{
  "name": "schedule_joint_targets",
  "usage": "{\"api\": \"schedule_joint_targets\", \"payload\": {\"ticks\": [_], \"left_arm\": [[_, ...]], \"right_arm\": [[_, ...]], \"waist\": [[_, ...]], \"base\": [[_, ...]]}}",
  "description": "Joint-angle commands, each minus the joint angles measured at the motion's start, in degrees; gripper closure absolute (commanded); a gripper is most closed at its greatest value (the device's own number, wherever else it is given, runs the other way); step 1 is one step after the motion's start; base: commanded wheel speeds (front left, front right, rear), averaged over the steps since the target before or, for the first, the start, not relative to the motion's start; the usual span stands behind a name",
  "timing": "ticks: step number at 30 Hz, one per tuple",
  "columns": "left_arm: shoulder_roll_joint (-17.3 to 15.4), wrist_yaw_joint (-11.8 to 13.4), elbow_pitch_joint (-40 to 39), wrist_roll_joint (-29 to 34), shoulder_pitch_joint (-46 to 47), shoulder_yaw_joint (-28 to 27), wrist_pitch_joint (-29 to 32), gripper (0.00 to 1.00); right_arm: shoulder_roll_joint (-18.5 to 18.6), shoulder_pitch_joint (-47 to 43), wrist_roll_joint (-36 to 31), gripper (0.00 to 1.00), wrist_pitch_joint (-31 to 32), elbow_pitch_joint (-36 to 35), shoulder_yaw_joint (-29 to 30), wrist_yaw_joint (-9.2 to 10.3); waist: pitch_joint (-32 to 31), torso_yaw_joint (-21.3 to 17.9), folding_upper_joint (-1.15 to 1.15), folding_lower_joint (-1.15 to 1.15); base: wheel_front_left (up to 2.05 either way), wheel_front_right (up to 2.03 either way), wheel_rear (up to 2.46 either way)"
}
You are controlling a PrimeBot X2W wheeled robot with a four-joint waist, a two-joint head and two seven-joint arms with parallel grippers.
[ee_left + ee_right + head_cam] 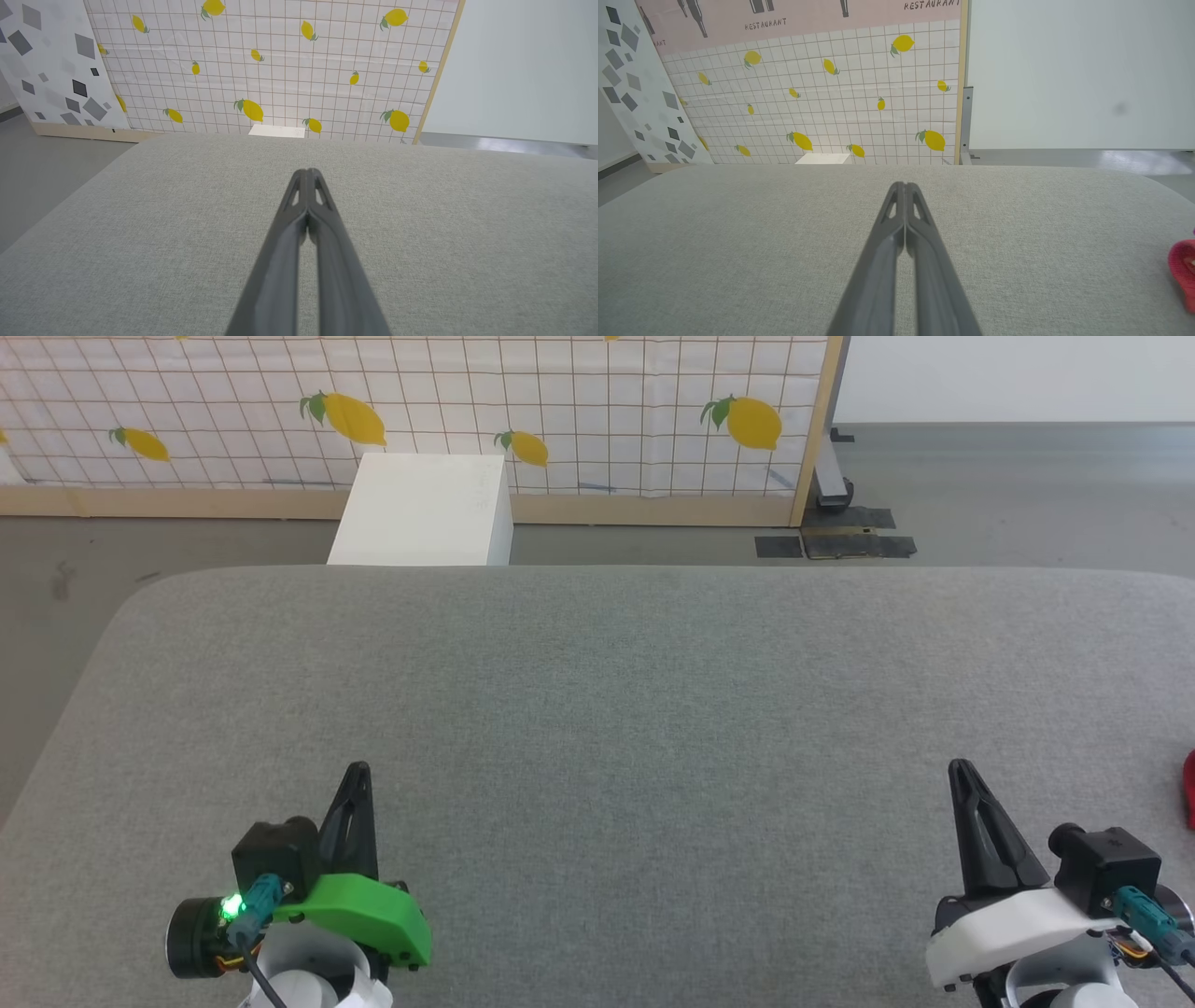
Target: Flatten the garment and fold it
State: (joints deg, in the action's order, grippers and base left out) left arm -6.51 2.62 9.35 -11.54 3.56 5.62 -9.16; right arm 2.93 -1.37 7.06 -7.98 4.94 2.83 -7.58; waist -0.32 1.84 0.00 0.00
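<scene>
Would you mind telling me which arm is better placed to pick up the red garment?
The right, I think. The garment lies on the table just right of the right claw; the left claw sits far across. Both claws are shut, so it must open first.

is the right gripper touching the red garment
Apart. In the head view, grey table shows between the right gripper and the garment at the right edge.

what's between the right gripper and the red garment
Only bare grey table between the right gripper and the garment, as the head and right wrist views both show.
</scene>
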Motion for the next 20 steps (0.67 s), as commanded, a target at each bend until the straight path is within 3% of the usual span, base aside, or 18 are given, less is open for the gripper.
{"api": "schedule_joint_targets", "payload": {"ticks": [1,20], "left_arm": [[0.36,-0.20,-0.49,1.19,-0.98,-0.37,0.23,1.00],[1.08,-0.73,-2.44,3.46,-1.55,-1.52,2.19,1.00]], "right_arm": [[-0.02,0.42,-0.56,1.00,0.48,-0.42,-0.19,0.03],[-0.02,0.63,-1.99,1.00,2.13,-1.41,-0.77,0.04]], "waist": [[0.00,-0.03,0.00,0.00],[0.07,-0.43,0.00,0.00]], "base": [[0.00,0.00,0.00],[0.00,0.00,0.00]]}}
